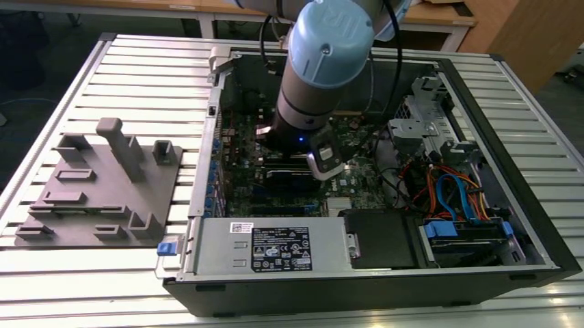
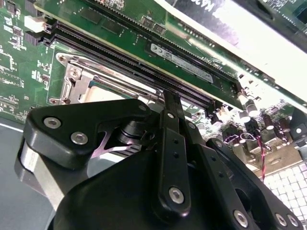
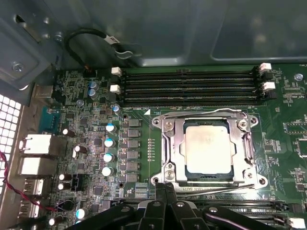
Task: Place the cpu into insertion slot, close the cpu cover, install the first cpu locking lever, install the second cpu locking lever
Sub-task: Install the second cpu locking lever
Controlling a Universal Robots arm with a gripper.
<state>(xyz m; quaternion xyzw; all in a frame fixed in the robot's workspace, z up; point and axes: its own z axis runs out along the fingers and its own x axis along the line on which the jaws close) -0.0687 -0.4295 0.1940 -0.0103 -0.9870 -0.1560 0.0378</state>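
Your arm reaches down into an open computer case (image 1: pixel 511 225) that lies on its side on a slatted metal counter (image 1: pixel 137 75). In the exterior view, the arm's pale blue wrist hides part of the green circuit board (image 1: pixel 360 181) below it.

In the first wrist view, the cpu (image 3: pixel 208 147) already sits flat in the insertion slot (image 3: pixel 169 143), its dull silver top facing up. The cpu cover (image 3: pixel 240 125), a thin silver frame with a square window, lies closed around it. A thin wire locking lever (image 3: pixel 211 190) runs along the slot's edge nearest the gripper; you cannot tell from here whether it is latched.

The gripper (image 3: pixel 165 188) rests right at that near edge, close to one corner of the slot. Its black jaws look pinched together to a narrow tip with nothing between them. From the jaws, the cpu lies just ahead, toward the four long black memory slots (image 3: pixel 189 87) on the slot's far side. The lever's long axis runs crosswise to that direction.

The second wrist view shows the same tip (image 2: pixel 170 98) pressed close against the slot's silver rim (image 2: pixel 79 72), beside a memory slot.
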